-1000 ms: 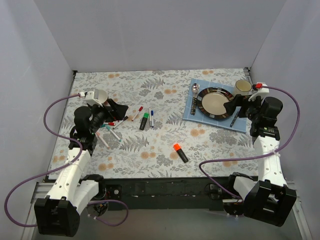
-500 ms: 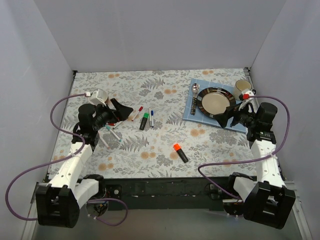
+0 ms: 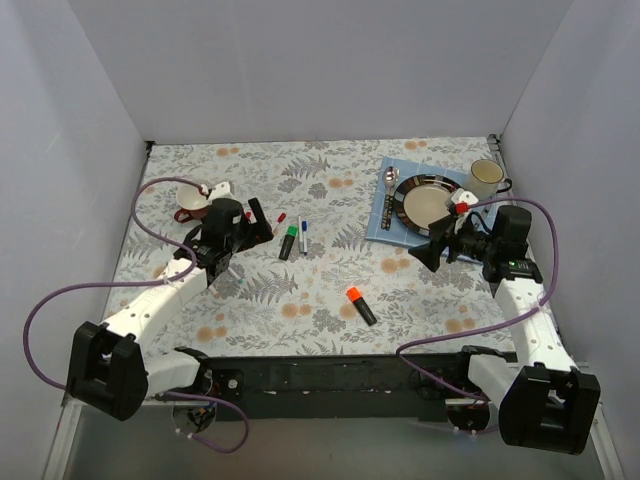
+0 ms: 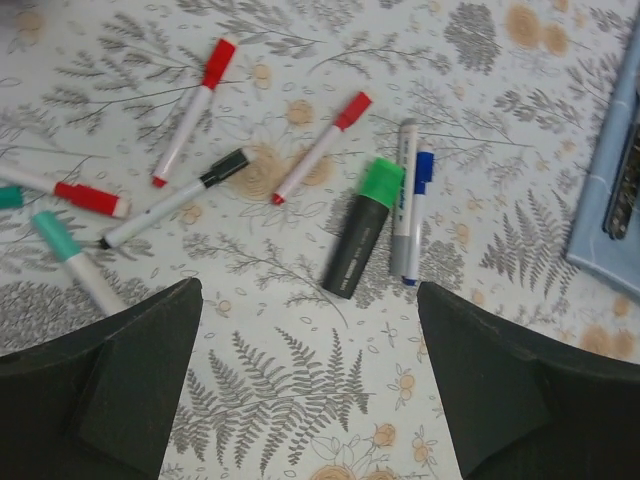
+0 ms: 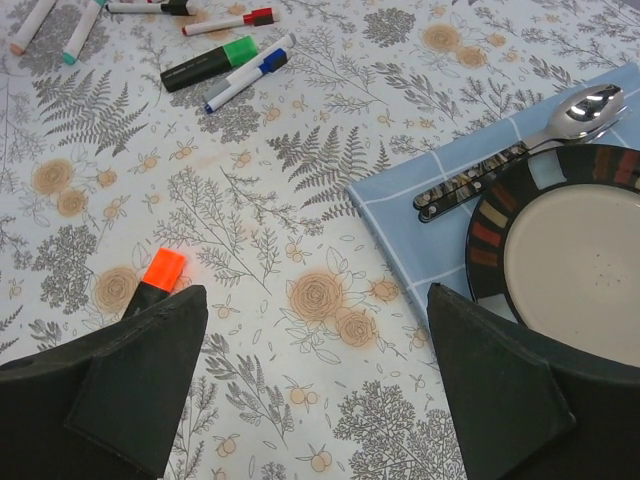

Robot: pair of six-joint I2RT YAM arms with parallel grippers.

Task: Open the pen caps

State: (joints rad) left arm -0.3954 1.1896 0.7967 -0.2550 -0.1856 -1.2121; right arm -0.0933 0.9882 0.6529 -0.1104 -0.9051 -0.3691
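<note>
Far left of the bench [image 3: 280, 300]: a scatter of slim white pens [image 4: 188, 120], all capped as far as visible. Two teal caps [image 4: 58, 236], several red caps [image 4: 218, 62].

Above the scatter's right edge: left gripper [image 4: 308, 330], spread wide, nothing held.

Just right of that: thick black pen [image 4: 352, 250] with green cap [image 4: 380, 182], lying just beside two slim pens [image 4: 400, 230], one with a blue cap [image 4: 421, 172].

For a clean start:
- Choose a pen lying apart from its neighbours.
- Pinch the barrel low and square.
- Take the cap with the other arm.
- Pull straight along the barrel, never sideways.

Further right, alone: black marker [image 3: 364, 312], orange cap [image 5: 163, 270].

Up and right of it: right gripper [image 5: 312, 320], fully open, empty.

Beyond: placemat [image 5: 420, 250], plate [image 5: 580, 270], spoon [image 5: 585, 108]. Steer clear.
</note>
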